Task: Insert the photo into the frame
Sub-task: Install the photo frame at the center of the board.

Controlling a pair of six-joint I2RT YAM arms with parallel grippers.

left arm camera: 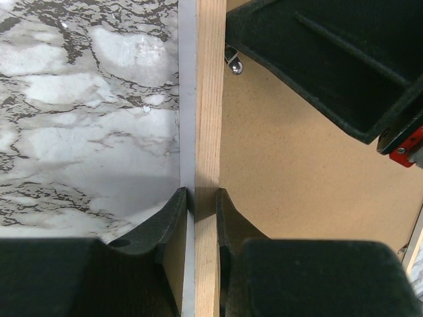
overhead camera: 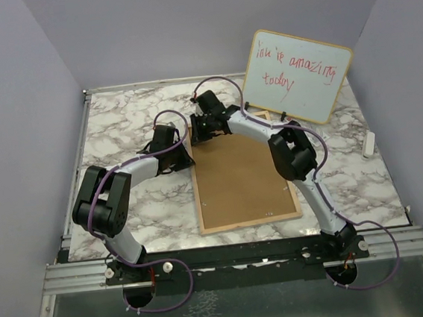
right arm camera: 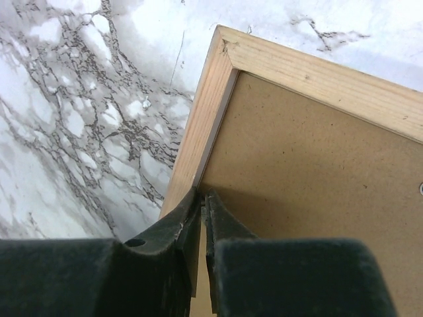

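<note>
Wood frame (overhead camera: 251, 221) face down on the marble bench (overhead camera: 149, 209), no photo in sight, left jaws clamped on its side rail (left arm camera: 210, 99), right jaws nearly shut at the corner seam (right arm camera: 215, 125): press the rail down, pry gently, lift the brown back board (overhead camera: 236, 178) slowly.

The whiteboard (overhead camera: 298, 74) bears red handwriting — "you're amazing today" — nothing else legible.

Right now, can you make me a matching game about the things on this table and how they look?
Things: 1 whiteboard; 2 backing board; 3 table; 4 left gripper.
Looks: A grey-white marble; B clamped on the wooden rail of the frame; C red writing; D plain brown.
Pairs: 1-C, 2-D, 3-A, 4-B.
</note>
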